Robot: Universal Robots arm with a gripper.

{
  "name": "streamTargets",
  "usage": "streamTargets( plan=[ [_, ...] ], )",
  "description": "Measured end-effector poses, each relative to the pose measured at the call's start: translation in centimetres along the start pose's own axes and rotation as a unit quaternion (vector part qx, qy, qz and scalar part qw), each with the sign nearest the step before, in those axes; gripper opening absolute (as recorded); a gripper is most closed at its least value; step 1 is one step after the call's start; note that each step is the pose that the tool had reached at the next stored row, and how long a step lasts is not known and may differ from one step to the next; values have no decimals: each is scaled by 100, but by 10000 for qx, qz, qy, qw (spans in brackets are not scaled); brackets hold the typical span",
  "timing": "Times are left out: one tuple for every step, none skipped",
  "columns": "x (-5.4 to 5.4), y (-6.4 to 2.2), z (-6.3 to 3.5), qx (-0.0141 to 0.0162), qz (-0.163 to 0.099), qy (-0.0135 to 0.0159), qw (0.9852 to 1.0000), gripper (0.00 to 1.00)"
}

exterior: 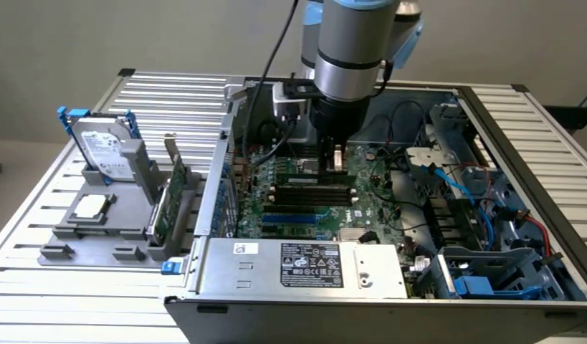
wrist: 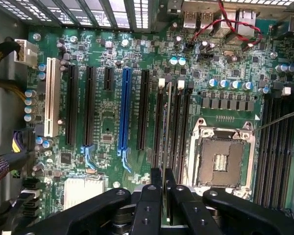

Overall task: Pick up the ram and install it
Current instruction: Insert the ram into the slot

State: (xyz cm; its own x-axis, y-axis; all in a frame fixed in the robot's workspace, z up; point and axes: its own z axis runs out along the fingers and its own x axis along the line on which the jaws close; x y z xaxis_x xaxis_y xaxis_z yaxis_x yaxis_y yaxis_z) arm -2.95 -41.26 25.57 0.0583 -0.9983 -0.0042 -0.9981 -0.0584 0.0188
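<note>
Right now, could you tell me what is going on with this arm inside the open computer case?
The robot arm's black gripper is shut on the ram, a long narrow green circuit-board stick, seen edge-on between its fingers. It holds the stick low over the long black memory slots of the green motherboard inside the open metal computer case. Whether the stick is seated I cannot tell.

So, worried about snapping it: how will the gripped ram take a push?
The ram looks thin and flat, so probably light and stiff, yet likely to crack if bent sideways. Pinched edge-on by the gripper, it could tilt.
</note>
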Motion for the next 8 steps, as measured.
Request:
streamTargets(
  plan=[
    [0,0,18,0,0,0,10000,14],
    [0,-1,36,0,0,0,10000,14],
    [0,-1,54,0,0,0,10000,14],
    [0,-1,72,0,0,0,10000,14],
    [0,-2,91,0,0,0,10000,14],
    [0,-1,109,0,0,1,10000,14],
    [0,-2,127,0,0,2,10000,14],
    [0,-2,146,0,1,3,10000,14]
  ],
)
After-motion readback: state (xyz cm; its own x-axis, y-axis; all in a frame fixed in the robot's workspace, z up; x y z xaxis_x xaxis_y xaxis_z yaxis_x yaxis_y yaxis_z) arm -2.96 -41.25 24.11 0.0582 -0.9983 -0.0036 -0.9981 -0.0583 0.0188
